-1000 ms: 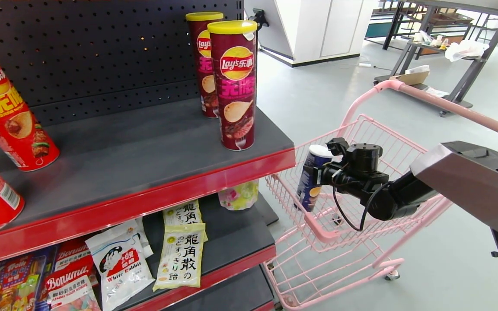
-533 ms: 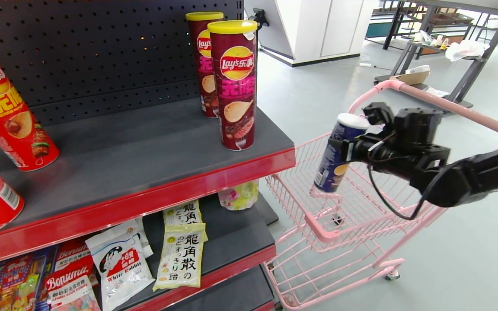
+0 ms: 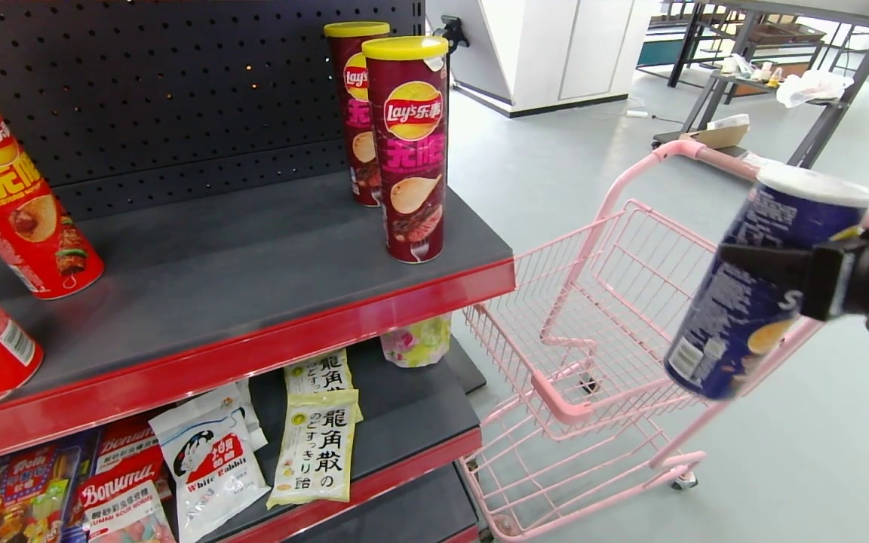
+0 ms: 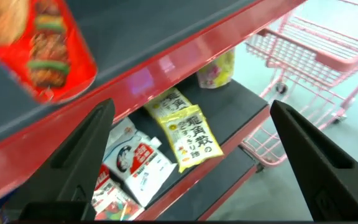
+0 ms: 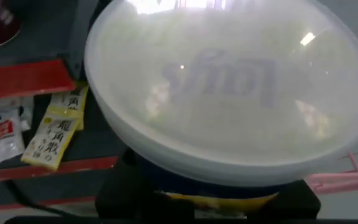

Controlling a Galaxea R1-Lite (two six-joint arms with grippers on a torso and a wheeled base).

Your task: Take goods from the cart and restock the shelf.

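Observation:
My right gripper (image 3: 800,275) is shut on a blue chip can (image 3: 751,302) with a clear white lid (image 5: 229,93). The can hangs tilted in the air, above and to the right of the pink cart (image 3: 600,317). A dark finger (image 3: 763,260) crosses the can's side. The grey top shelf board (image 3: 253,249) carries two maroon cans (image 3: 408,143) at its right end and red cans (image 3: 16,188) at its left. My left gripper (image 4: 191,168) stands open beside the shelf's red edge (image 4: 166,68), below a red can (image 4: 42,56).
Snack bags (image 3: 317,445) lie on the lower shelf (image 3: 419,422), and a yellow-green bag (image 3: 418,341) sits further back. The cart basket looks bare inside. Metal tables (image 3: 766,90) stand on the open grey floor behind the cart.
My right arm has lifted the blue can out of the cart, carrying it up, to the right and closer to the head camera. The shelf and cart have not moved.

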